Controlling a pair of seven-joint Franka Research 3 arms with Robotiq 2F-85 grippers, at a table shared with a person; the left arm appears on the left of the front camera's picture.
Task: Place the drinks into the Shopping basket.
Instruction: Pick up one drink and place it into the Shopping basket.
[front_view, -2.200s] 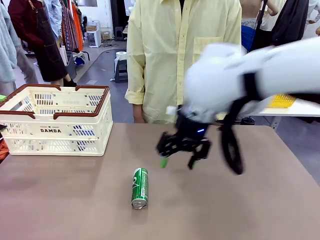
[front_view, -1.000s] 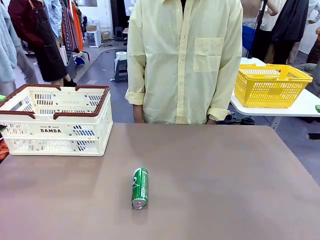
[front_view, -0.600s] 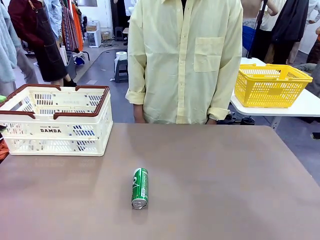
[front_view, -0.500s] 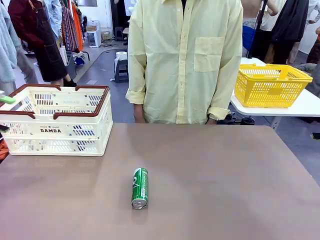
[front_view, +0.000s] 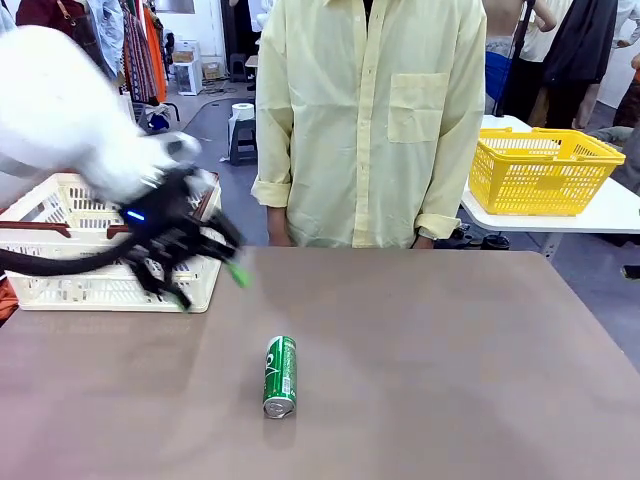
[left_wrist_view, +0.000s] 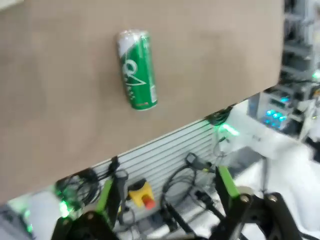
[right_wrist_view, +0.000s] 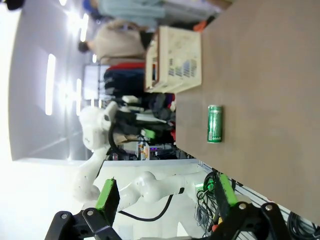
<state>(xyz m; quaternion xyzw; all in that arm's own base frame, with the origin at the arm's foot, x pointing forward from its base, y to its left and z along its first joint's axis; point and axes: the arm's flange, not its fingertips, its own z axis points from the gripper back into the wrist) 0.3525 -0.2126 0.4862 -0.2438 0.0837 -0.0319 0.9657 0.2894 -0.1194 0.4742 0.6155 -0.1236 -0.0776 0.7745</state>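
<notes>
Left gripper (front_view: 205, 280), motion-blurred, hangs in front of the Shopping basket (front_view: 60, 262) with its green-padded jaws apart and nothing between them. Right gripper (right_wrist_view: 165, 200) likewise stands wide and bare. One green can (front_view: 280, 376) lies on its side on the brown table (front_view: 450, 370), near the middle; its long axis runs almost straight from the person's side to the robot's, one silver end facing the robot's edge. It rests apart from the left gripper, to the gripper's right and nearer the robot. A person in a yellow shirt (front_view: 370, 120) stands at the far edge, a yellow basket (front_view: 540, 170) behind.
</notes>
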